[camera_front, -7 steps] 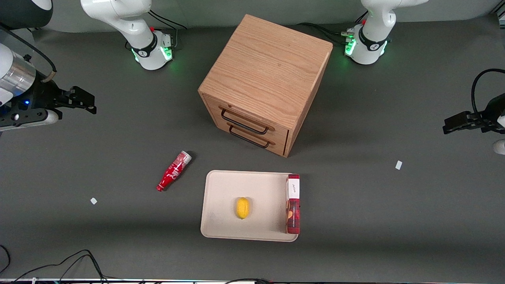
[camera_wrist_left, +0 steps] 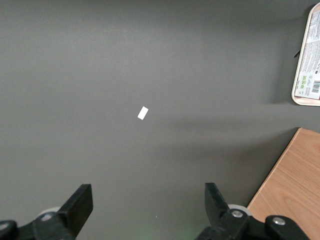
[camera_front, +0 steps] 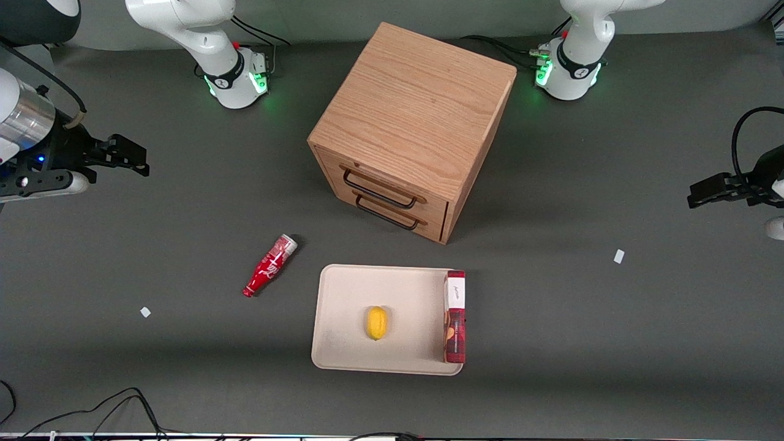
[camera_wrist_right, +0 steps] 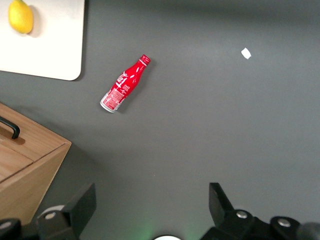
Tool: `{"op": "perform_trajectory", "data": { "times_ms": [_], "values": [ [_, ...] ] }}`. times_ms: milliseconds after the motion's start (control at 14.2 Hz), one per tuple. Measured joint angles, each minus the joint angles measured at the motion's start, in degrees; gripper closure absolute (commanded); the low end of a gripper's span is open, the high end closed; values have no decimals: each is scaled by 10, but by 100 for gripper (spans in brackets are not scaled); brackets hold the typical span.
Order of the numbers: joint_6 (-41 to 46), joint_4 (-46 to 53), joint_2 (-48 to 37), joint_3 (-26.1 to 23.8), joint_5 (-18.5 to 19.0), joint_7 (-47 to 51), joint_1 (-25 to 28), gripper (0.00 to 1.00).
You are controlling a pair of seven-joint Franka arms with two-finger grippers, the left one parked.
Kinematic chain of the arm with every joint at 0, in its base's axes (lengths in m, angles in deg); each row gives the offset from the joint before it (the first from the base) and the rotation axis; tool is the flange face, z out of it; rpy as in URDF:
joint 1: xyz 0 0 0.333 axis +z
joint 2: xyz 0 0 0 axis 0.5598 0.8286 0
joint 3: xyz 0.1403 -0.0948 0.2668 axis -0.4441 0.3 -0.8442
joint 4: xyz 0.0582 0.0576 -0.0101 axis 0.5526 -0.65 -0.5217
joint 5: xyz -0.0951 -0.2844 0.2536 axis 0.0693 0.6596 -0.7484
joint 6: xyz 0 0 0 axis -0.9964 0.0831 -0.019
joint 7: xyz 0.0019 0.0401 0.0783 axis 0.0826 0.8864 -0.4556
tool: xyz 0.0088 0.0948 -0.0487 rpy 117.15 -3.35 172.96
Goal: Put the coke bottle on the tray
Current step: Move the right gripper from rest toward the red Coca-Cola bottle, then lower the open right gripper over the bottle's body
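The gripper [camera_front: 138, 160] hangs high toward the working arm's end of the table [camera_front: 612, 343], fingers [camera_wrist_right: 80, 205] spread wide and holding nothing, well apart from the coke bottle [camera_front: 269, 266]. That bottle lies on its side on the table, just beside the tray [camera_front: 343, 294] but not on it, cap pointing toward the front camera, silvery base toward the wooden drawer cabinet [camera_front: 410, 122]. The tray carries a lemon [camera_front: 376, 323] and a red-and-white box [camera_front: 454, 315] along one rim. The reach is the step in hand. Best to come down over the bottle's thick body, fingers turned across its length so it cannot roll, then set it on the bare tray between the near rim and the lemon.
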Motion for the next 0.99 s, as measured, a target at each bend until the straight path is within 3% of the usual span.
{"op": "perform_trajectory", "data": {
  "times_ms": [282,704,986],
  "values": [
    [-21,-34,16,-19,-19,102,1,0],
    [-209,-149,61,-82,-25,263,2,0],
    [-330,-198,110,-90,2,329,3,0]
  ]
}}
